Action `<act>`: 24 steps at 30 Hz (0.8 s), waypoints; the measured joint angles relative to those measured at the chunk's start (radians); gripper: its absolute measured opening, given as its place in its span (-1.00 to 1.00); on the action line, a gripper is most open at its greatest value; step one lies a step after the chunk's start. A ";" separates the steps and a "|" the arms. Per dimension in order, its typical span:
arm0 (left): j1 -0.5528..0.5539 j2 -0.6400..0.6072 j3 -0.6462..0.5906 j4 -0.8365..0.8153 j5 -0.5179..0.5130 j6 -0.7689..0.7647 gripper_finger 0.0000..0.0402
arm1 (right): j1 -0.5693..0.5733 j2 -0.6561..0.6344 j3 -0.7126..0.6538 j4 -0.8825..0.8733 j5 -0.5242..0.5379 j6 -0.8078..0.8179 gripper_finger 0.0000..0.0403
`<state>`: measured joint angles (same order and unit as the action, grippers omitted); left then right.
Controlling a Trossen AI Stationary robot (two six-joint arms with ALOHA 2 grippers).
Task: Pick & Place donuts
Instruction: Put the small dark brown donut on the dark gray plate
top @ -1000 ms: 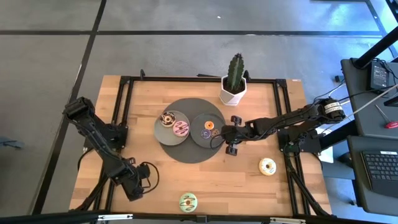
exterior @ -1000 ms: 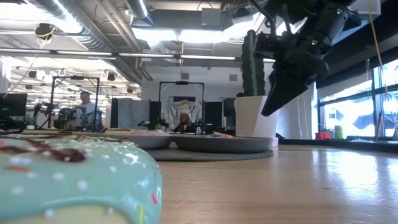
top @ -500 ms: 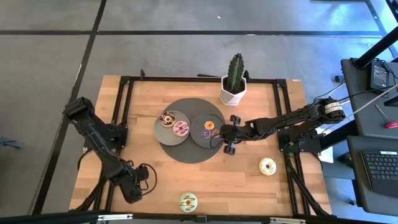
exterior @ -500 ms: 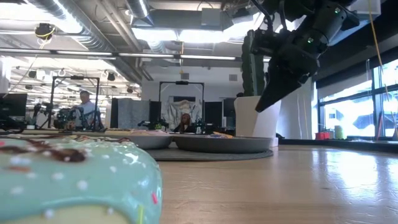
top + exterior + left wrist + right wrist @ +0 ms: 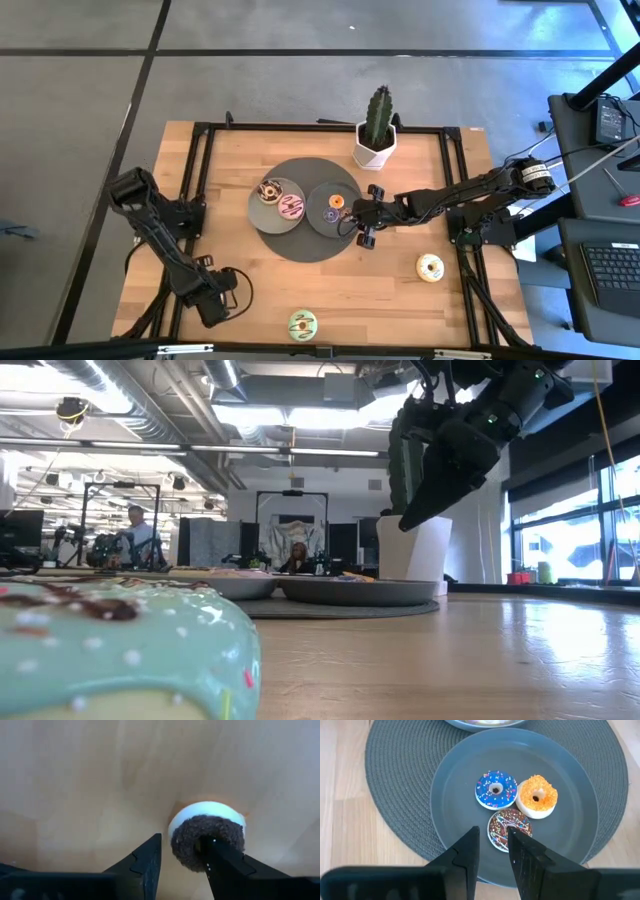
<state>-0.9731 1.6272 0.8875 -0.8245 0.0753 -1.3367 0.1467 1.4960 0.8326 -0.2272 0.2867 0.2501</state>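
Getting on past halfway, judging by the count. Lying already on the two grey plates [image 5: 312,186] on the round mat [image 5: 300,245]: five donuts, namely a brown-and-white one [image 5: 270,189] and a pink one [image 5: 291,206] on one plate, and blue [image 5: 495,789], orange [image 5: 536,796] and chocolate-sprinkled [image 5: 509,828] minis on the other. Waiting loose on the surface [image 5: 400,300]: a white-iced donut [image 5: 431,267] and a green one [image 5: 303,323] at the front edge. Straddling one side of a brown-topped, white-based donut [image 5: 220,827] near the front left corner: the left claw [image 5: 181,839], standing open, apparently not clamping. Hovering over the minis: the right claw [image 5: 493,836], slightly parted, carrying nothing.
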 joint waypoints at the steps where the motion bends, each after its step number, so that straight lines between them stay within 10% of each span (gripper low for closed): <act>1: 0.000 0.010 0.000 0.001 0.013 0.008 -0.37 | 0.000 0.000 0.000 0.000 0.000 0.000 -0.49; 14: 0.052 -0.032 0.000 0.003 0.054 0.053 -0.92 | 0.000 0.000 0.000 0.000 0.000 -0.026 -0.49; 24: 0.361 -0.166 0.001 0.062 -0.338 0.377 -0.88 | 0.000 0.000 0.000 0.113 0.000 -0.153 -0.49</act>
<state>-0.6125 1.4614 0.8883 -0.7620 -0.2623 -0.9601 0.1467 1.4960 0.8326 -0.1143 0.2867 0.0973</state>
